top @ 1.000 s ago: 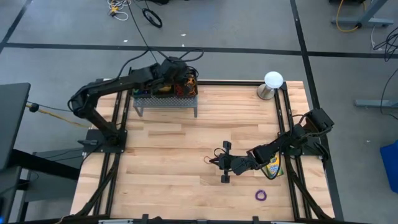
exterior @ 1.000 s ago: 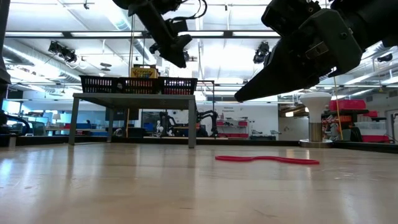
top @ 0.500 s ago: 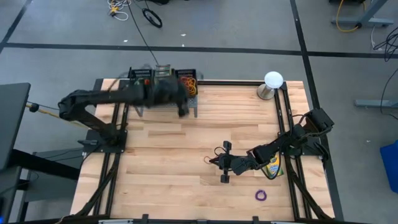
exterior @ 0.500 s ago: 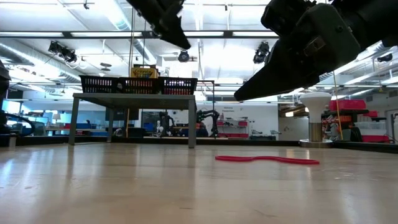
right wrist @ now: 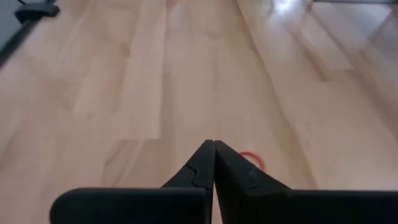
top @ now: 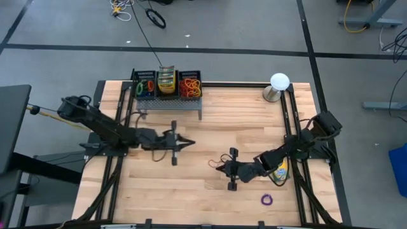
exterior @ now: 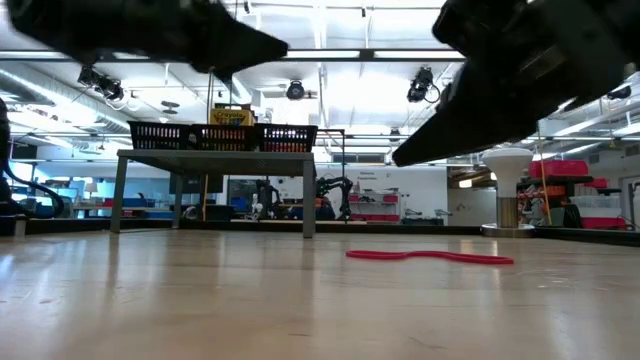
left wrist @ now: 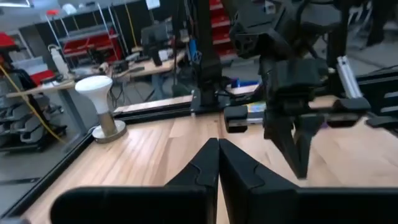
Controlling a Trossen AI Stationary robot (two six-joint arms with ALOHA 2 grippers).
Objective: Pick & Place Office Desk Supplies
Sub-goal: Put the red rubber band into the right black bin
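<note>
Item: right gripper (top: 219,168), centre of the high view. Your fingers are pressed together, holding nothing, tips just over the red rubber band (exterior: 430,257) on the table (top: 191,191).

Item: left gripper (top: 189,144), left of centre, likewise closed and empty.

Item: black basket (top: 166,86), upper left, with bands and a crayon box inside.

Item: purple band (top: 267,200), lower right; crayon box (top: 280,170) beside your right arm.

Step, as judged: approach to the red band. Next you likely need to part the fingers, lower, and pinch it.
</note>
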